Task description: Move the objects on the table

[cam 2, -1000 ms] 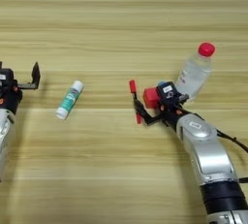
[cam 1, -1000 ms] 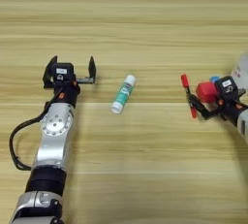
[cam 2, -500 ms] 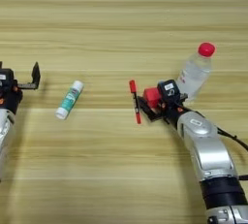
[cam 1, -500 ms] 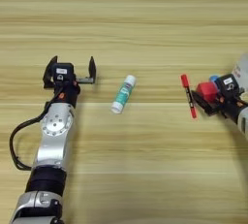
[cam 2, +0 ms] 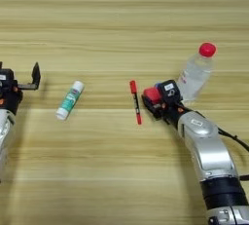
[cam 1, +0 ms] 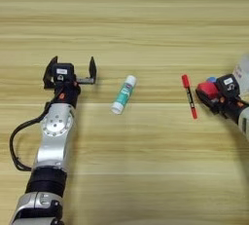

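2 grippers in view over table (cam 1: 146, 24), light yellowish wood, grain running horizontally

Left gripper (cam 1: 70, 71): at left side of table, arm entering from bottom left, forearm silver, black cable looping beside it. 2 black fingers (cam 1: 92, 68) spread wide, pointing away from robot, nothing between them. Apart from every object; nearest object the white-and-green tube, to its right

Right gripper (cam 2: 150, 103): at right of centre, arm entering from bottom right. Fingers closing on small red cube (cam 2: 151, 94); cube showing at front of gripper, facing pen. Small spot of blue visible just behind cube in left eye view; identity not determinable

Objects:
- white-and-green tube (cam 1: 123, 94): lying flat, tilted, white cap end toward robot and to left, other end up and to right. Between the 2 grippers, nearer left one, touching nothing
- thin red pen (cam 2: 135, 102): lying flat, near-vertical in picture, slight lean, upper end thicker. Just left of cube and right gripper, narrow gap of wood visible between pen and cube, not touching
- clear plastic bottle with red cap (cam 2: 197, 70): standing upright but seen leaning up-right from camera angle, just behind and to right of right gripper. Contact between bottle base and gripper body: cannot tell. Mostly cut off at right edge in left eye view

Far half of table: bare wood only
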